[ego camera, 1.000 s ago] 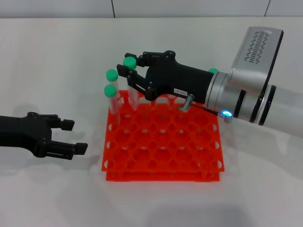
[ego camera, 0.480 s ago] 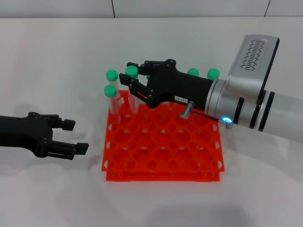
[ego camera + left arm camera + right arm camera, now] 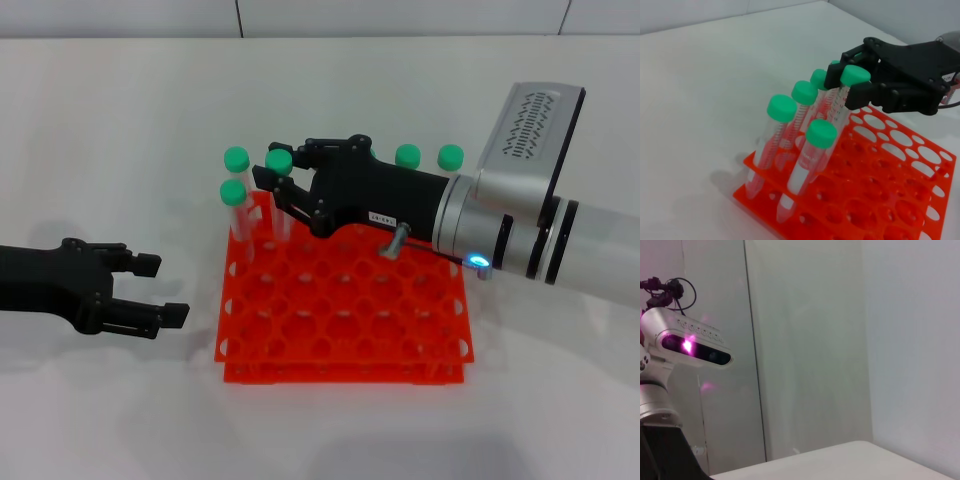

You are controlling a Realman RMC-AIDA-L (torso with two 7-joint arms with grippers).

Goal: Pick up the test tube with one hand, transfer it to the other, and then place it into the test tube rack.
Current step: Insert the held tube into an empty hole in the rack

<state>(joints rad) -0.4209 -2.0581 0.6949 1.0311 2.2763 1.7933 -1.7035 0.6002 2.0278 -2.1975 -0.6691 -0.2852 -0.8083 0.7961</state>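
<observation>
- An orange-red test tube rack point(image 3: 345, 315) sits on a white bench point(image 3: 120, 130), roughly in the middle of the head view.
- The right gripper point(image 3: 272, 181), black with a small white label on its side, reaches in from the bench's right edge over the rack's far edge.
- Its fingers are closed on the test tube point(image 3: 840, 102), gripping just under the green cap point(image 3: 279, 160).
- The tube stands nearly upright, its lower end down in a hole in the rack's second row from the far edge, near the far-left corner.
- Seven more green-capped tubes stand in the rack: two at the far-left corner point(image 3: 236, 158), one point(image 3: 233, 192) just in front of them, and four point(image 3: 407, 155) along the far edge behind the gripper.
- The left gripper point(image 3: 158, 290), black and unlabelled, hangs over the bench near its left edge, apart from the rack, jaws spread wide and holding nothing.
</observation>
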